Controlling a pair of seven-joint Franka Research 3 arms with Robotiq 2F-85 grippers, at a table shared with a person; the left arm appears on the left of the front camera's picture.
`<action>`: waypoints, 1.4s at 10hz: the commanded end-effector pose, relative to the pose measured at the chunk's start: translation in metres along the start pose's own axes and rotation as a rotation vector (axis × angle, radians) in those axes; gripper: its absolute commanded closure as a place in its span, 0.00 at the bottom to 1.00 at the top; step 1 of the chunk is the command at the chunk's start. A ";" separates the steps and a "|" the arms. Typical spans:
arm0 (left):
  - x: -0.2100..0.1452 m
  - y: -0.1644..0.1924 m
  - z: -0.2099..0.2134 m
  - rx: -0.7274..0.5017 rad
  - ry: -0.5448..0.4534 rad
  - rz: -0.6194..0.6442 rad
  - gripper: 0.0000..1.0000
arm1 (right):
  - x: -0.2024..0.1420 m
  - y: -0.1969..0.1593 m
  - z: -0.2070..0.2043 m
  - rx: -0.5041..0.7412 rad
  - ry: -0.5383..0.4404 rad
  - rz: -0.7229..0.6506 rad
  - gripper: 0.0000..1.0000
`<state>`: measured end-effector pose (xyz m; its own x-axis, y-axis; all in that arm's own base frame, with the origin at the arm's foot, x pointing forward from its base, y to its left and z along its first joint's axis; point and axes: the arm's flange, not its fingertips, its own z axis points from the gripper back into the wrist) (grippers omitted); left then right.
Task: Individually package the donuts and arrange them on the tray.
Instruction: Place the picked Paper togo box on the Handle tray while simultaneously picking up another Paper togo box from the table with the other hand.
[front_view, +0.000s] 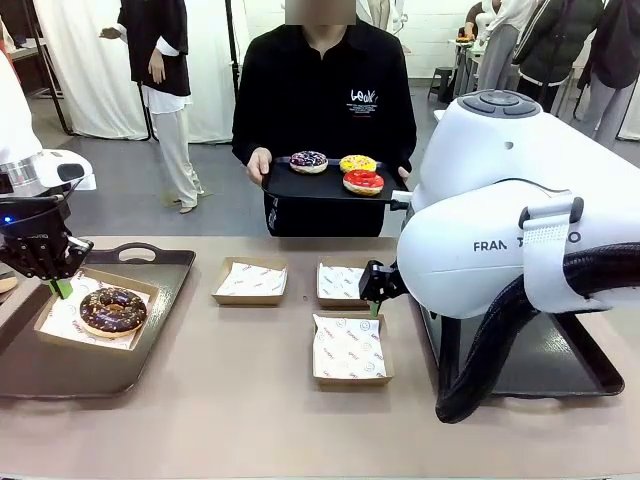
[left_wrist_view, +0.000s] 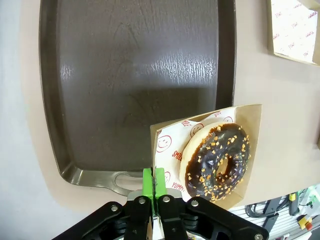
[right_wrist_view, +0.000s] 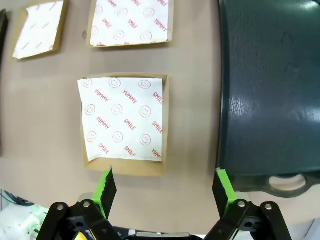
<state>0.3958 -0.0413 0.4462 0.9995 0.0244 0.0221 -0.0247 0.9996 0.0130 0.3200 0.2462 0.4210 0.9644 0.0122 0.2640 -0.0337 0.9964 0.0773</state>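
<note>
Table: left gripper raised, pinched seemingly on donut box edge; right gripper hovering, jaws apart.

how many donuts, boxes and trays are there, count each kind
donuts: 4
boxes: 4
trays: 3
total: 11
</note>
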 end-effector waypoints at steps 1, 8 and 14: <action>0.000 0.000 0.000 0.000 0.000 0.000 0.99 | -0.001 0.001 -0.001 0.007 0.007 -0.005 0.00; -0.003 0.009 -0.040 0.066 -0.009 -0.082 0.99 | -0.001 0.007 -0.079 0.028 0.161 -0.065 0.00; -0.005 0.013 -0.056 0.085 -0.005 -0.083 0.99 | 0.007 0.009 -0.107 0.026 0.111 -0.016 0.00</action>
<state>0.3923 -0.0338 0.3937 0.9991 -0.0423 -0.0061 0.0427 0.9957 0.0826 0.3467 0.2622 0.3263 0.9935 -0.0014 0.1140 -0.0123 0.9928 0.1195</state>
